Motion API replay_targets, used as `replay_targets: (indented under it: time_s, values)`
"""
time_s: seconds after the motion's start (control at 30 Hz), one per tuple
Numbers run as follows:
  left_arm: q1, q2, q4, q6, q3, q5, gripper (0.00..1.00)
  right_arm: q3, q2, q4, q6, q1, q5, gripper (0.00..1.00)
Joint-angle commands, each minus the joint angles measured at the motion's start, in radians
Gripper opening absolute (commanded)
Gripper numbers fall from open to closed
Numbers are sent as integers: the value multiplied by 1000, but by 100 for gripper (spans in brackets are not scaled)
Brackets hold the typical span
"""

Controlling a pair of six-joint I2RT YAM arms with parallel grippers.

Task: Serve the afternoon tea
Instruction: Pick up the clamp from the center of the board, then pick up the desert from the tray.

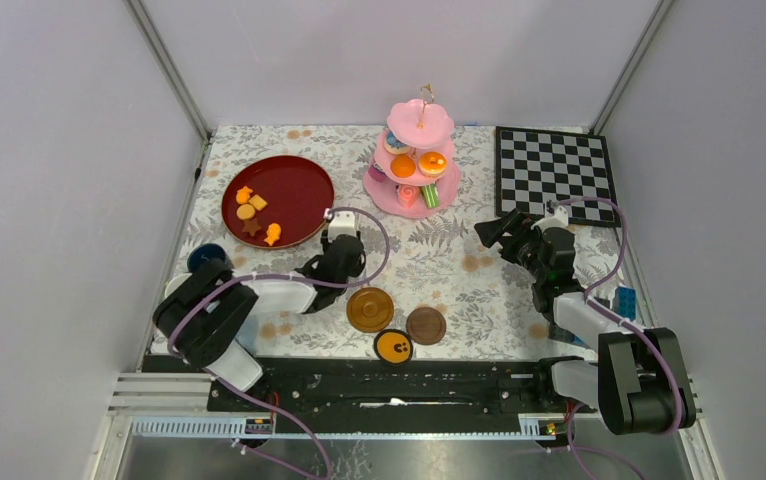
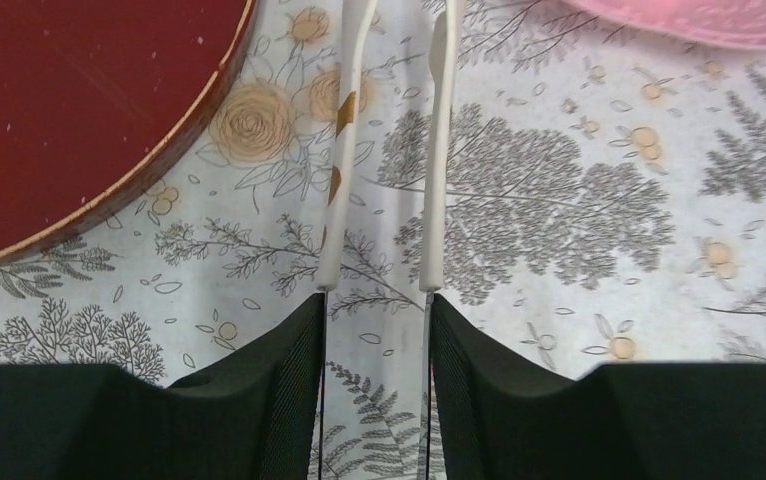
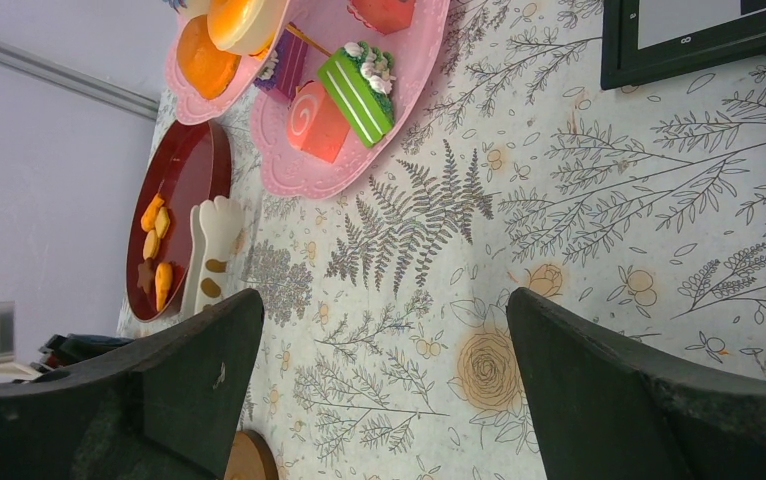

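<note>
As we sweep from the left, the red tray (image 2: 79, 100) with the star biscuit (image 1: 251, 227) lies just left of the left gripper (image 2: 375, 305). Its fingers (image 2: 279, 370) are closed on white tongs (image 2: 337, 180) that reach ahead over the tablecloth (image 2: 559, 250). Beyond the tong tips, to the right, we catch the pink cake stand (image 1: 384, 192), loaded with pastries (image 3: 357, 85). Over on the right, the right gripper (image 3: 384, 305) hangs wide open, nothing between its fingers, the stand ahead of them.
</note>
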State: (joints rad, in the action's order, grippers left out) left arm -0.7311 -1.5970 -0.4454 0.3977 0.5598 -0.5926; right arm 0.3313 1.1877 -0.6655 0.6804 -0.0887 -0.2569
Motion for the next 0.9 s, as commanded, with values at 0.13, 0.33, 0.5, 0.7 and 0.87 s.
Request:
replay_targets:
  time_s: [0.13,0.33,0.5,0.7,0.87]
  values:
    - [82,214,423,33,199,212,43,-1,-9,-48,3,6,-20,98]
    - [425,402,849,30,363,596,42,-1,-12,-49,9,6,-27,98]
    - [588,370,1160,-95,553,679,40,-1,2,-70,24,6,-40,98]
    - [702,324,1250,-166,605,745,41,-1,34,-98,46,6,-66,98]
    - [730,240,1317,-214,681,703,42,2,53,-112,54,6,-75,98]
